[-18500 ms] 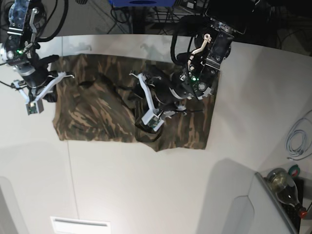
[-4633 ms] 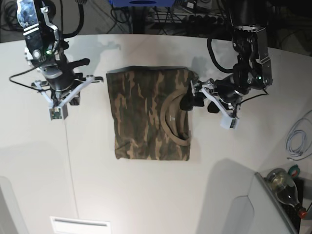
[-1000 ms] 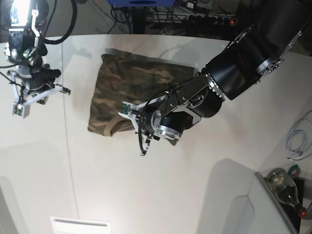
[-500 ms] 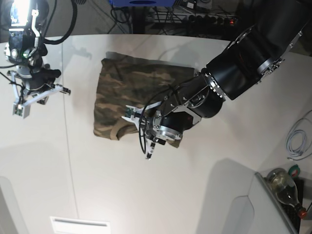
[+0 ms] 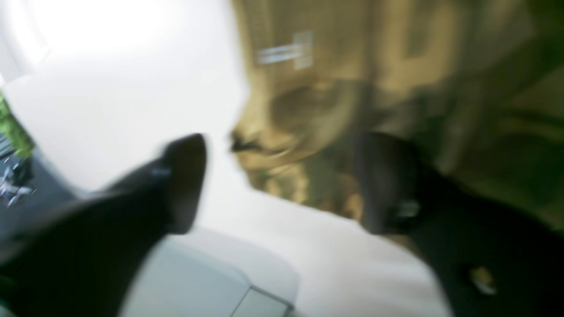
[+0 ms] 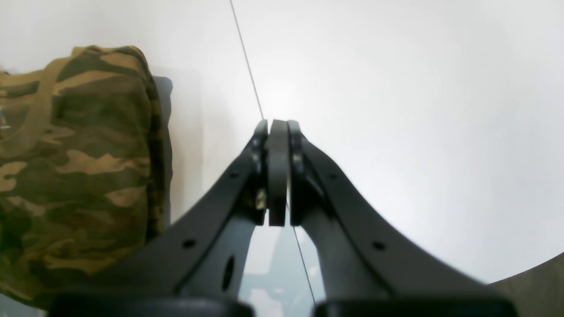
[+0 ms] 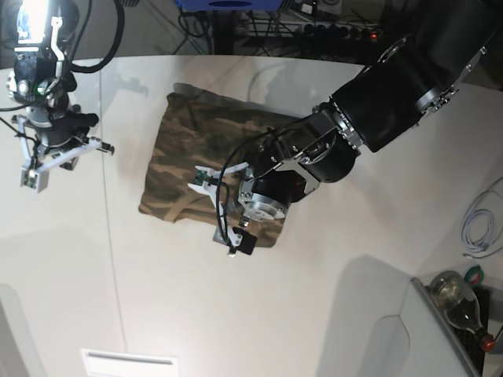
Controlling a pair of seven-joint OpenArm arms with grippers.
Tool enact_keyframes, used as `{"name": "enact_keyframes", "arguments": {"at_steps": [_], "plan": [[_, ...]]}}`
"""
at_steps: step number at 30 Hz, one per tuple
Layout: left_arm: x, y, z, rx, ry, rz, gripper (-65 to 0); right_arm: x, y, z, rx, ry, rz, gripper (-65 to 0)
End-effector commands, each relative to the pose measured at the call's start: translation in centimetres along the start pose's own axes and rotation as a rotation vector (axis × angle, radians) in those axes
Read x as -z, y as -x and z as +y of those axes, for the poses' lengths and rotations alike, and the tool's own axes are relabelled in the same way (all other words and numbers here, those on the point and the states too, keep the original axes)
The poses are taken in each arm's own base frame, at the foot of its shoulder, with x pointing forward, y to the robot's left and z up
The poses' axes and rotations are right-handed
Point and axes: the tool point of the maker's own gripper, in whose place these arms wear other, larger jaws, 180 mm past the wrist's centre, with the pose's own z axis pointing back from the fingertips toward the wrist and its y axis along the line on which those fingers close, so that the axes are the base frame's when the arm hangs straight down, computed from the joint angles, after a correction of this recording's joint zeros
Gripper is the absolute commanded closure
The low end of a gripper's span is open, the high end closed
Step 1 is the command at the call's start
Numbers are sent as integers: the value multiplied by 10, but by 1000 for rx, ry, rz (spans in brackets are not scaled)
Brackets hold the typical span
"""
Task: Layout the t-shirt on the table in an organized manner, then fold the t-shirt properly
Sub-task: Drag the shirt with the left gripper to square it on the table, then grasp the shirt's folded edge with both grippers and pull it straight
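The camouflage t-shirt (image 7: 206,161) lies folded into a rough rectangle on the white table (image 7: 330,259), toward the far middle, its tan collar (image 5: 299,127) at the near edge. The left gripper (image 7: 222,210) hangs over that near edge with its jaws spread apart, one finger (image 5: 185,176) above bare table, the other above cloth, holding nothing. The right gripper (image 6: 277,171) is at the far left, jaws pressed together, above the table's thin seam (image 6: 246,66) and apart from the shirt. Bare tabletop surrounds the shirt. A bottle (image 7: 460,302) stands at the near right.

Blurred camouflage t-shirt (image 5: 396,79) between spread jaws, above white table (image 5: 132,88)
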Motion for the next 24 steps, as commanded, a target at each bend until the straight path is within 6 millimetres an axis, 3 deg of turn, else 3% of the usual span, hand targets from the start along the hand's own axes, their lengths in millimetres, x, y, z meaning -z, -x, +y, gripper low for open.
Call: {"name": "enact_keyframes", "arguments": {"at_steps": [1,3,5,7,10,13,16,19,21,24], "plan": [[-9,2,29,-8,-70,3,-579,-2,-12,0,-7,0,-42,0],[-15,-1,39,-16,-100,-12,-619,-2,-11,0,-8,0,-41,0],[-31,-2,63,-71,-170,-41,-586,-2,-11,0,-8,1,-39,0],[-48,0,79,-144,-235,-74,-510,-2,-10,0,-10,-1,-37,0],[-71,11,89,-273,-309,-105,-280,-3,-2,24,-54,-62,-21,0],[-64,29,56,-410,-262,-92,0,-6,7,56,-132,-149,-5,0],[-45,42,6,-563,-161,-89,0,-14,12,98,-189,-260,-35,0],[-36,42,-33,-790,-100,-227,0,-21,12,131,-221,-344,-82,0],[-35,41,-51,-936,-75,-318,0,-23,15,151,-251,-394,-79,0],[-33,39,-72,-1001,-31,-352,0,-11,23,162,-285,-408,-52,0]]}}
